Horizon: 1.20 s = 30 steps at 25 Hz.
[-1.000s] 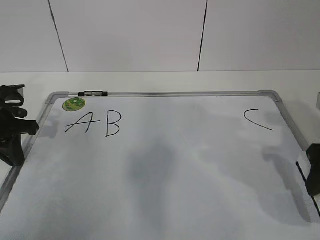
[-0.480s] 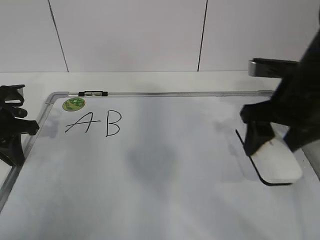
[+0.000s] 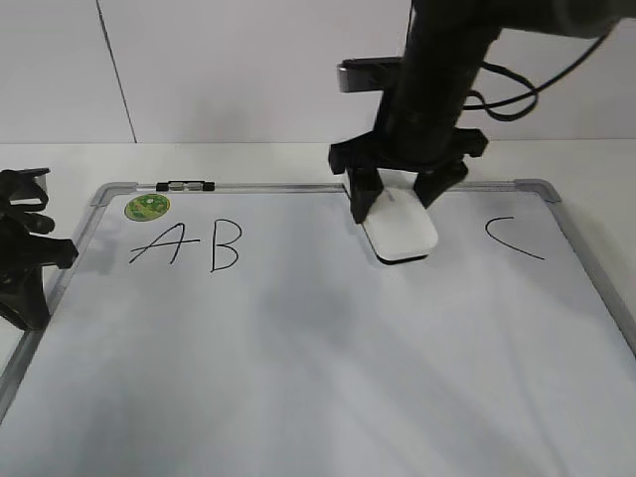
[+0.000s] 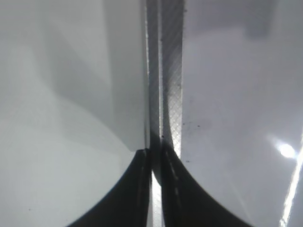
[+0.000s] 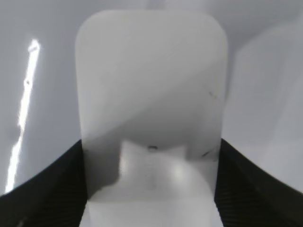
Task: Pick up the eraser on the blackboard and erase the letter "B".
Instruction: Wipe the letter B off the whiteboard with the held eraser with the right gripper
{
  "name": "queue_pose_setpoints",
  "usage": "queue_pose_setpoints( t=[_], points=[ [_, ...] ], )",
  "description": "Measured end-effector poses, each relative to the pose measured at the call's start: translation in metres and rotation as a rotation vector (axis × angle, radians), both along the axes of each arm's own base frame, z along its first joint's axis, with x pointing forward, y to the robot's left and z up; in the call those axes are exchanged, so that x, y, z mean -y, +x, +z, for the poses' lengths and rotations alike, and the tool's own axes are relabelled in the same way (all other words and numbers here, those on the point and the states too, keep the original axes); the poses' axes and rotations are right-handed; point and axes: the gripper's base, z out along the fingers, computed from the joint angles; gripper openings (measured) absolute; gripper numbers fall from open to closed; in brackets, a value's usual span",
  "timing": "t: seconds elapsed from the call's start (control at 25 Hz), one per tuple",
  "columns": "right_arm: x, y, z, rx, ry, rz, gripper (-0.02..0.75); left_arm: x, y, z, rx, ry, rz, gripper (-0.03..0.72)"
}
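The white eraser (image 3: 399, 234) (image 5: 151, 94) is held between the fingers of my right gripper (image 3: 396, 204) (image 5: 151, 149), which is shut on its two long sides. It hangs low over the upper middle of the blackboard (image 3: 318, 348); whether it touches the surface I cannot tell. The letter "B" (image 3: 225, 246) is drawn in black well to the left of the eraser. My left gripper (image 3: 30, 248) (image 4: 156, 156) is shut, empty, and sits over the board's grey left frame (image 4: 170, 94).
A slanted black "A" (image 3: 164, 243) stands just left of the "B", with a round green sticker (image 3: 146, 207) above it. A curved "C" (image 3: 512, 238) lies right of the eraser. A small black clip (image 3: 185, 185) sits on the top frame.
My right arm has carried the eraser leftward and away from the board's right side to its upper middle. The left arm has not moved.
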Motion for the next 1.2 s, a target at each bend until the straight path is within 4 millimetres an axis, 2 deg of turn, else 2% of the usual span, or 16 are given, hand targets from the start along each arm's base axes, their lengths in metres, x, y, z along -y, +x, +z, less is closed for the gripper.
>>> queue_pose_setpoints(
  t=[0.08,0.28,0.68,0.92,1.2],
  points=[
    [-0.012,0.012,0.001,0.035,0.017,0.010,0.566,0.000,0.000,0.000,0.002,0.000,0.000,0.042],
    [-0.039,0.032,-0.014,0.064,0.038,0.038,0.566,0.000,0.000,0.000,0.002,0.000,0.000,0.042],
    [-0.090,0.035,-0.027,0.115,0.065,0.144,0.566,0.000,0.000,0.000,0.002,0.000,0.000,0.042],
    [-0.099,0.036,-0.026,0.143,0.059,0.190,0.566,0.000,0.000,0.000,0.002,0.000,0.000,0.042],
    [-0.103,0.040,-0.056,0.104,0.024,0.214,0.566,0.000,0.000,0.000,0.002,0.000,0.000,0.042]
  ],
)
